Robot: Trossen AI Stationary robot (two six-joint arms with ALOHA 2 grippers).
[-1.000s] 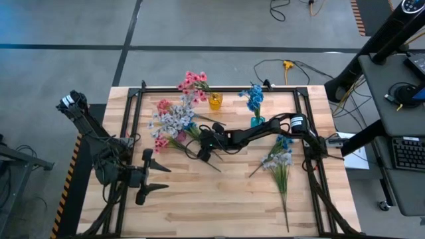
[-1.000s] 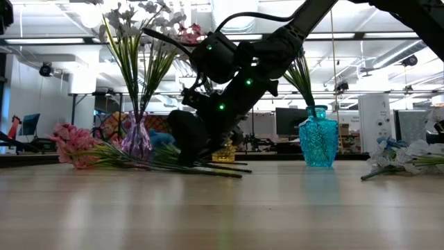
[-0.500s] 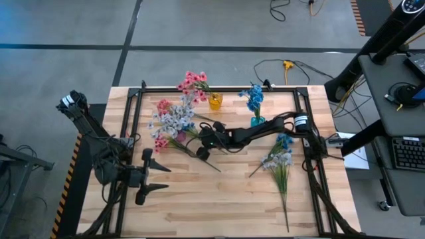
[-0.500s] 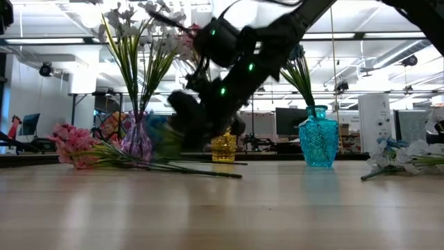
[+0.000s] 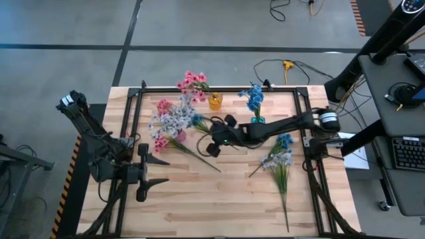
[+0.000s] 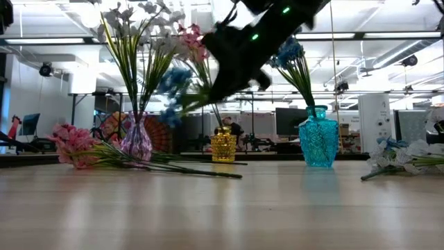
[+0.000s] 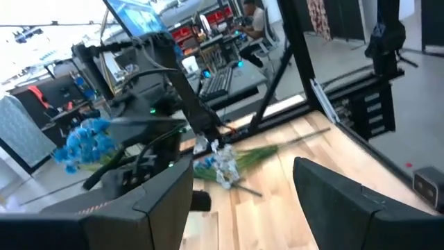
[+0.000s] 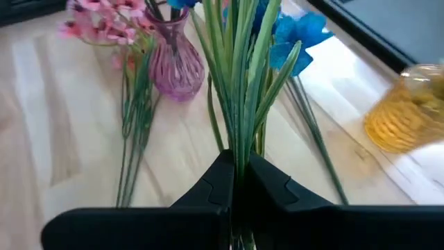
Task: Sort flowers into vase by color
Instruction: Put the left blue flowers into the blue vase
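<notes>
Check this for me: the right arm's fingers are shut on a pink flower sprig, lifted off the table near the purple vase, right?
Not quite. The sprig in the right gripper is blue, not pink; the right wrist view shows green stems pinched between the shut fingers with bright blue blossoms above. The rest holds: the low view shows it lifted off the table, near the purple vase.

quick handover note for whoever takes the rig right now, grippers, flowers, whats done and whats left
Right gripper: shut on a blue sprig, lifted above mid-table.
Left gripper: open, waiting at the table's left front.
Done: white sprigs in the purple vase, blue in the teal vase, pink in the yellow vase.
Left: held sprig to the teal vase; pink sprigs by the purple vase; mixed bunch at right.
</notes>
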